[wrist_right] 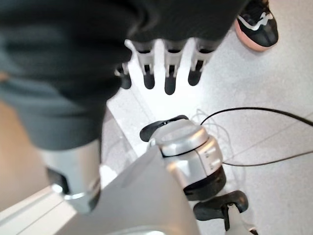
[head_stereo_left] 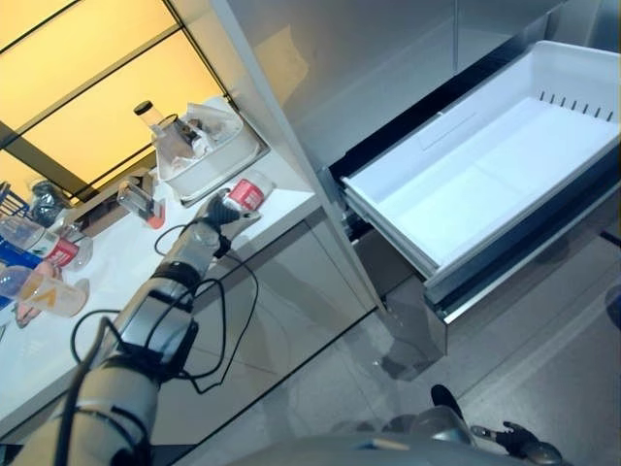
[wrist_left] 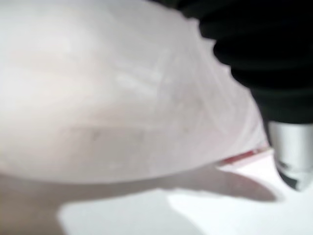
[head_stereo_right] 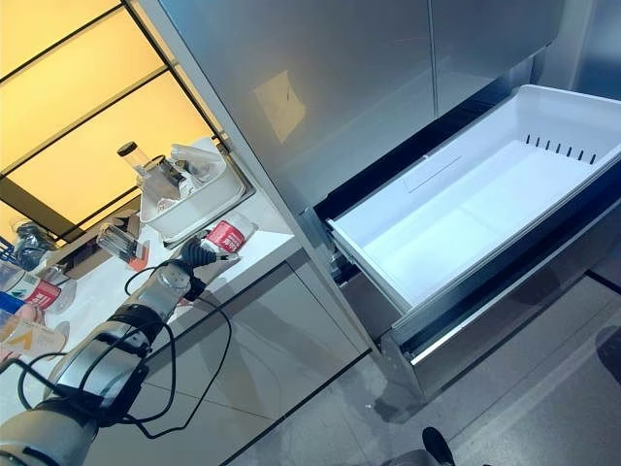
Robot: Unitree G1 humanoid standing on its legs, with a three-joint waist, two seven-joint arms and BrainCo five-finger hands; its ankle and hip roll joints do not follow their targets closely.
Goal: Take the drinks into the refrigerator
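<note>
left hand (head_stereo_left: 221, 216) fingers (wrist_left: 288, 156) spread beside the red-labelled bottle (head_stereo_left: 248, 193), pressed close in wrist view.

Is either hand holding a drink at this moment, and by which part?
The left hand is at the side of a red-labelled bottle lying on the white counter; whether it grips cannot be told. The right hand hangs open, holding nothing.

Brightly lit; warm yellow glow from windows (head_stereo_left: 107, 87). Glare on white drawer (head_stereo_right: 466, 209). Heavily blurred in left wrist view.
</note>
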